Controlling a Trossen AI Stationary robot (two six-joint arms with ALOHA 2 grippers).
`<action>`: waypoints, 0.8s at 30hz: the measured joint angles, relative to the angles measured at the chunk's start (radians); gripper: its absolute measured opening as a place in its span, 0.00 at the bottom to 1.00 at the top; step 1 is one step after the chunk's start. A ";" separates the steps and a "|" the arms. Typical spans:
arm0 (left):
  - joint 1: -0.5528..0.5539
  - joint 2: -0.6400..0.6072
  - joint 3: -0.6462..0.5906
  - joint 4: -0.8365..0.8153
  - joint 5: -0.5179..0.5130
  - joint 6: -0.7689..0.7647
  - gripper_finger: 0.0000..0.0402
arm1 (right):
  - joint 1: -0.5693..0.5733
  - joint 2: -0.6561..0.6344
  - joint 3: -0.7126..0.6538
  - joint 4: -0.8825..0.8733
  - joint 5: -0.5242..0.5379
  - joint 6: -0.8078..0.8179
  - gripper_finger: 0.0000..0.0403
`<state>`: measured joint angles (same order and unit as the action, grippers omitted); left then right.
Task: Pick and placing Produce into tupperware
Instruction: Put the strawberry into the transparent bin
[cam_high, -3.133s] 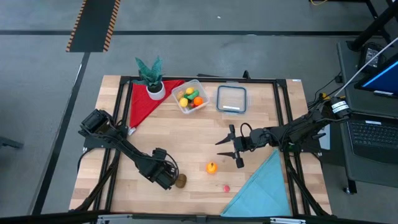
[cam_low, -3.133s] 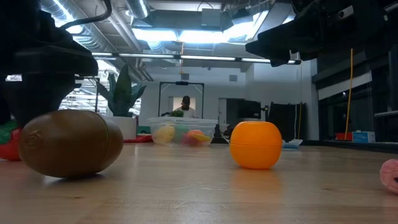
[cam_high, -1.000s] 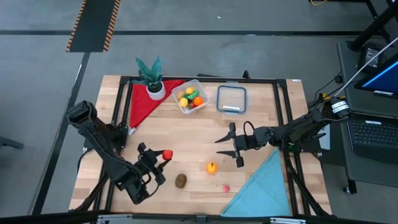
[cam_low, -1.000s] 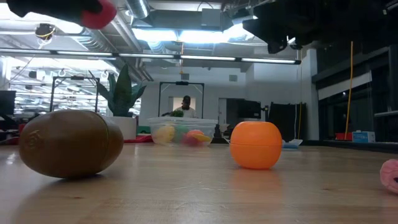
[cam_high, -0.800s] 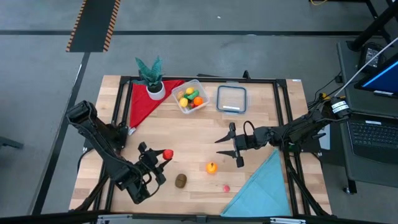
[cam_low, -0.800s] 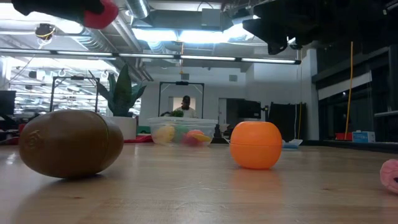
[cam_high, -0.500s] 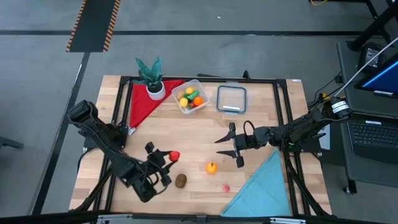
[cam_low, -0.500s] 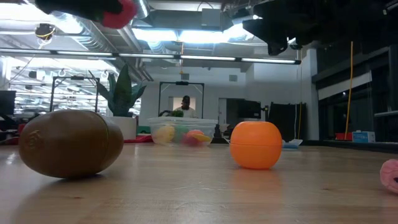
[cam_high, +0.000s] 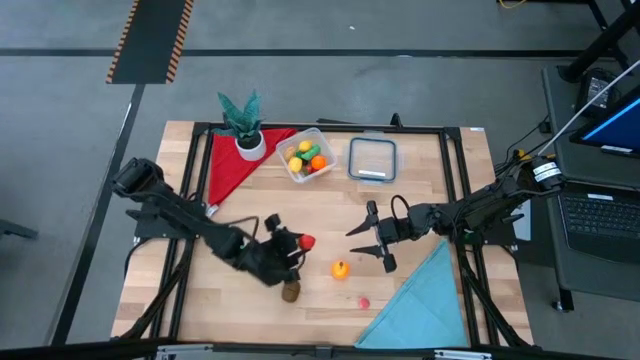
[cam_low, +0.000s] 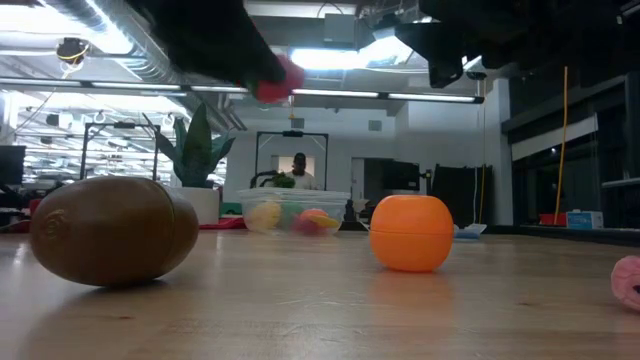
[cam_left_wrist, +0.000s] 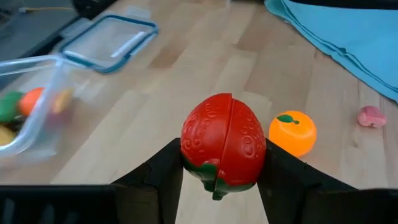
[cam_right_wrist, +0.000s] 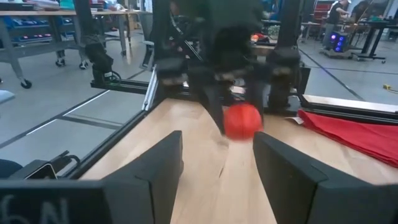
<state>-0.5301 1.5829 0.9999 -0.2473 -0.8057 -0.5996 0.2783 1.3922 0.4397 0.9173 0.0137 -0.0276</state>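
Clamping a red strawberry (cam_left_wrist: 222, 145), the left pincer (cam_high: 296, 245) hovers above the table (cam_high: 420, 180); right pincer (cam_high: 372, 238) is half open.

On the pale wooden worktop (cam_high: 330, 210), a green potted plant in a white pot (cam_high: 243, 128) stands at the far edge on a folded red cloth (cam_high: 232, 160), a flat clear lid with a blue-grey rim (cam_high: 372, 159) lies well right of it, and a light blue cloth (cam_high: 425, 296) covers the near right corner.

In the low view the pink piece (cam_low: 629, 282) is cut off by the picture's edge beside the orange (cam_low: 411, 233). In the left wrist view the tupperware (cam_left_wrist: 28, 102) is blurred and cut off, but its contents still show as green, orange and yellow toy fruit.
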 joint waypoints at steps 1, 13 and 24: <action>0.022 0.000 -0.021 0.048 0.026 0.036 0.40 | 0.000 0.000 0.000 0.000 0.000 -0.004 0.50; 0.235 -0.016 -0.153 0.509 0.282 0.407 0.40 | -0.015 -0.045 -0.030 -0.046 0.176 0.018 0.50; 0.437 -0.015 -0.323 0.962 0.524 0.499 0.40 | -0.036 -0.180 -0.131 -0.046 0.279 0.050 0.50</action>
<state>-0.0936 1.5677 0.6773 0.7150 -0.2817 -0.1009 0.2420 1.2126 0.3089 0.8708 0.2927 0.0219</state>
